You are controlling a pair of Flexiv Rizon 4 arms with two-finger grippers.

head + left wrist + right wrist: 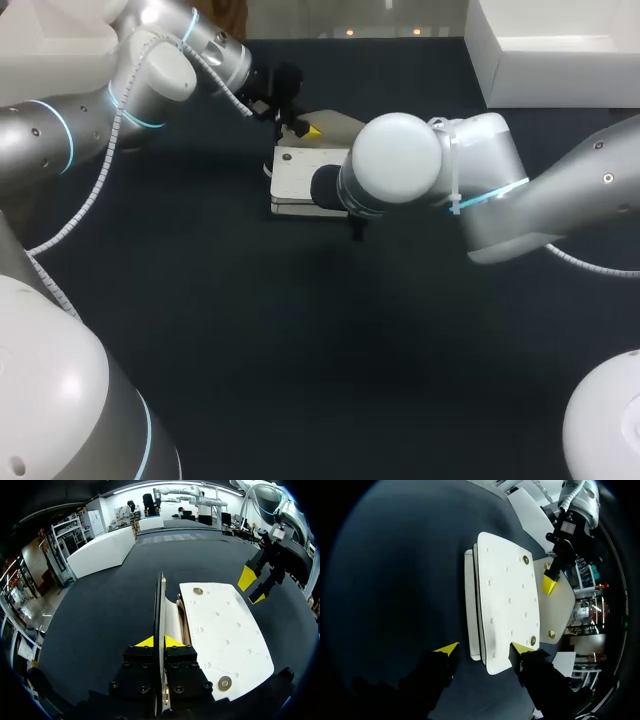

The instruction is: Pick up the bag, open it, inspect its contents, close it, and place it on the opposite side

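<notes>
The white bag (297, 176) lies flat on the dark table a little behind its middle. Its flap (160, 605) is lifted on edge, and my left gripper (160, 641) is shut on that flap, the yellow tips pressing it from both sides. In the left wrist view the bag's body (222, 630) with its metal snaps lies beside the flap. My right gripper (485, 649) is open just over one end of the bag (505, 595), its fingers wider apart than the bag. My right arm (400, 160) hides that gripper and part of the bag in the head view.
A large white box (560, 60) stands at the table's back right corner. Dark bare tabletop (300, 340) stretches in front of the bag and to both sides.
</notes>
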